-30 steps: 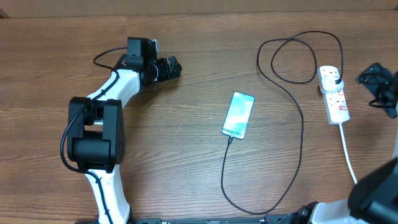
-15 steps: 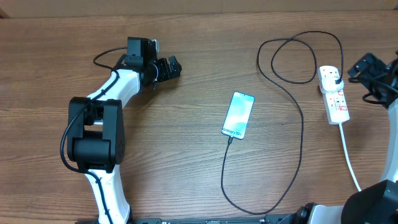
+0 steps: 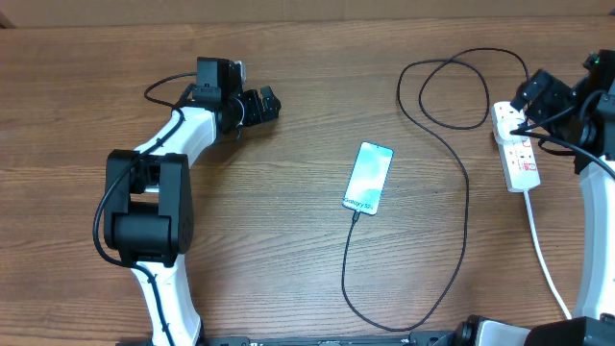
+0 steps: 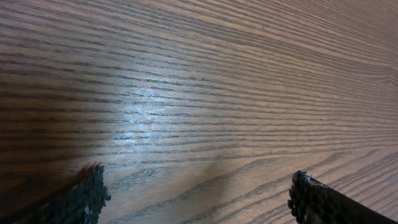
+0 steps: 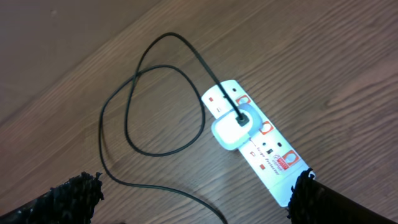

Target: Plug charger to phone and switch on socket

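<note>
The phone (image 3: 368,178) lies flat mid-table, its blue-teal screen up. The thin black charger (image 3: 467,192) runs from the phone's near end, curves round to the right and loops at the back into a white adapter (image 5: 233,129) plugged in the socket (image 3: 519,154). In the right wrist view the socket (image 5: 273,158) shows red switches beside the adapter, and the charger (image 5: 219,92) enters the adapter from above. My right gripper (image 3: 530,99) (image 5: 196,193) hangs open above the socket's far end, holding nothing. My left gripper (image 3: 264,104) (image 4: 199,193) is open over bare wood left of centre.
The socket's thick white cord (image 3: 540,245) trails toward the front right edge. The left arm's black base (image 3: 231,339) stands at the left. The charger's low bend (image 3: 384,327) lies near the front edge.
My right arm has come in from the right edge to above the socket's far end. The left arm, phone and charger have stayed where they were.
</note>
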Controlling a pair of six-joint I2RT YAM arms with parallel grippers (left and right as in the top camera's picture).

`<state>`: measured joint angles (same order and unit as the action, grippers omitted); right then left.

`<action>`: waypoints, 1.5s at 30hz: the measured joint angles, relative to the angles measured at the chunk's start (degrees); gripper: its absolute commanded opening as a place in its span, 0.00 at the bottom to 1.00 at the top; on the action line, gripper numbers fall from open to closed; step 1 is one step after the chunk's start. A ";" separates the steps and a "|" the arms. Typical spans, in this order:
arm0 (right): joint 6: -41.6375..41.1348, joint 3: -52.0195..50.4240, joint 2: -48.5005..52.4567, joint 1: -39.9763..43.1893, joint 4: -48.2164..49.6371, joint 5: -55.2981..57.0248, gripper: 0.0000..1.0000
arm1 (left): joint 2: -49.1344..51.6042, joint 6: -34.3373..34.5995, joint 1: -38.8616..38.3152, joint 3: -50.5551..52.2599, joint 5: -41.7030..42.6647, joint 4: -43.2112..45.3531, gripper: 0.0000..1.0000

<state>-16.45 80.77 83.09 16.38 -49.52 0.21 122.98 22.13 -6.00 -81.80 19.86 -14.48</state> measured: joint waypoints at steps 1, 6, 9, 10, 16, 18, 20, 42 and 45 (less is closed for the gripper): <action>-0.02 0.00 -0.20 -0.37 0.02 0.04 1.00 | 0.00 0.00 0.00 0.00 0.00 0.00 0.99; 0.00 0.00 -1.33 -1.49 -0.24 0.04 1.00 | 0.00 0.00 0.00 0.00 0.00 0.00 1.00; -0.02 0.00 -1.73 -1.70 -0.24 0.04 1.00 | 0.00 0.00 0.00 0.00 0.00 0.00 0.99; 0.00 0.00 -1.73 -1.70 -0.22 0.04 1.00 | 0.00 0.00 0.00 0.00 0.00 0.00 1.00; -0.02 0.00 -1.73 -1.79 -0.22 0.02 1.00 | 0.00 0.00 0.00 0.00 0.00 0.00 1.00; -0.02 0.00 -1.73 -1.79 -0.26 0.02 1.00 | 0.00 0.00 0.00 0.00 0.00 0.00 0.99; -0.04 0.00 -1.73 -1.79 -0.24 0.04 1.00 | 0.00 0.00 0.00 0.00 0.00 0.00 1.00; -0.04 0.00 -3.10 -6.10 -0.24 0.04 1.00 | 0.00 0.00 0.00 0.00 0.00 0.00 1.00; -0.02 0.00 -3.13 -6.10 -0.26 0.04 1.00 | 0.00 0.00 0.00 0.00 0.00 0.00 0.99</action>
<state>-16.47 80.77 79.96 10.28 -49.78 0.25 122.98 22.13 -6.00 -81.80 19.86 -14.48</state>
